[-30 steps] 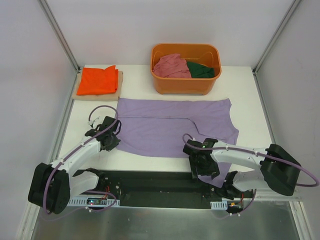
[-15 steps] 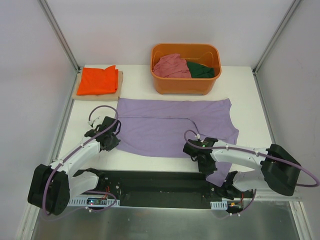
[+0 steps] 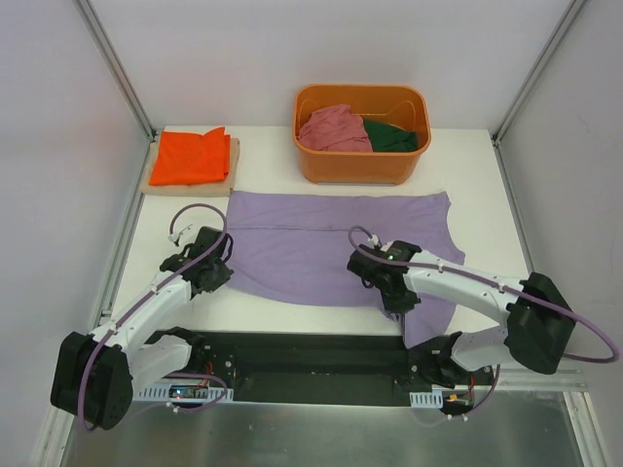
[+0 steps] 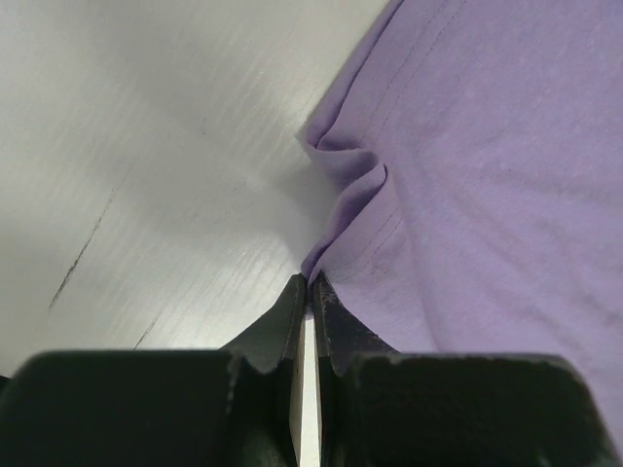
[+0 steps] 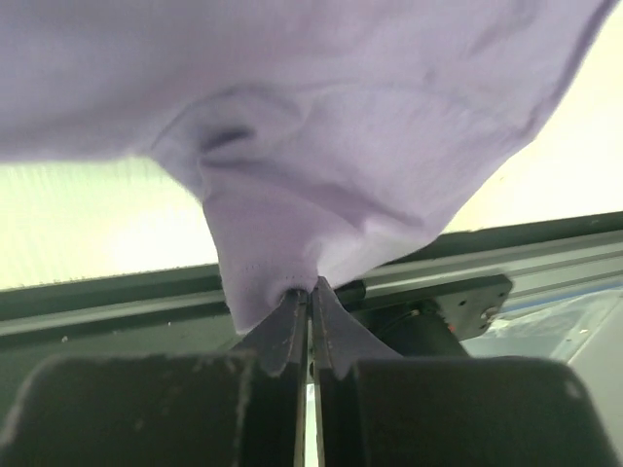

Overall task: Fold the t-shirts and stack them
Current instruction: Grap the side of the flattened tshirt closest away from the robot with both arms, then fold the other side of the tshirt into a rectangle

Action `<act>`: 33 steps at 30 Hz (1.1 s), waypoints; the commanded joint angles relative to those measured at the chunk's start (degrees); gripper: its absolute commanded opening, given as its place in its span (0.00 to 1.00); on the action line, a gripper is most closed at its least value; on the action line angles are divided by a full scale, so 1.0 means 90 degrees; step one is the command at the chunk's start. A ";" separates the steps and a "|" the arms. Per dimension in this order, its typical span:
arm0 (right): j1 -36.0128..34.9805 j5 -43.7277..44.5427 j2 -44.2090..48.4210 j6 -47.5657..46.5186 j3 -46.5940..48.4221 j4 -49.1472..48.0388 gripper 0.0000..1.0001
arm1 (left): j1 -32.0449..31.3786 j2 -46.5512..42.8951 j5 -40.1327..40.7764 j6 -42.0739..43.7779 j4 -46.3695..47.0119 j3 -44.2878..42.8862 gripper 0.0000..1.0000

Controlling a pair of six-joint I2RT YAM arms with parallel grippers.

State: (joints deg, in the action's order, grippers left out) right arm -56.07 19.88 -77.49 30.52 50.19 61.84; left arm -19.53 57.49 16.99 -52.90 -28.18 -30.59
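Observation:
A lavender t-shirt (image 3: 331, 243) lies spread across the middle of the white table (image 3: 467, 175). My left gripper (image 3: 216, 277) is shut on its near left hem (image 4: 336, 233), which bunches at the fingertips. My right gripper (image 3: 402, 304) is shut on the near right part of the same shirt (image 5: 321, 195) and holds it lifted off the table, the cloth hanging over the black rail. A folded orange t-shirt (image 3: 191, 156) rests at the back left. A dusty pink t-shirt (image 3: 334, 129) and a dark green one (image 3: 393, 138) lie crumpled in the tub.
The orange plastic tub (image 3: 362, 163) stands at the back centre. A tan board (image 3: 234, 167) lies under the orange shirt. A black rail (image 3: 302, 355) runs along the near edge between the arm bases. Slanted metal frame posts (image 3: 117, 68) flank the table.
My right gripper has shut on the lavender shirt's near right part and moved up and away from the near edge with it. The left gripper has shifted slightly, still shut.

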 commanded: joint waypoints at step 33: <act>0.1767 0.3621 -0.2014 -0.5666 0.2157 -0.1861 0.00 | 0.0500 0.1638 0.0338 0.0175 -0.0033 -0.1825 0.00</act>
State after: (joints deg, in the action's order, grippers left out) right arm -41.30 49.08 -94.52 -15.79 65.93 46.81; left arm -16.01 70.17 17.21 -52.84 -28.25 -43.20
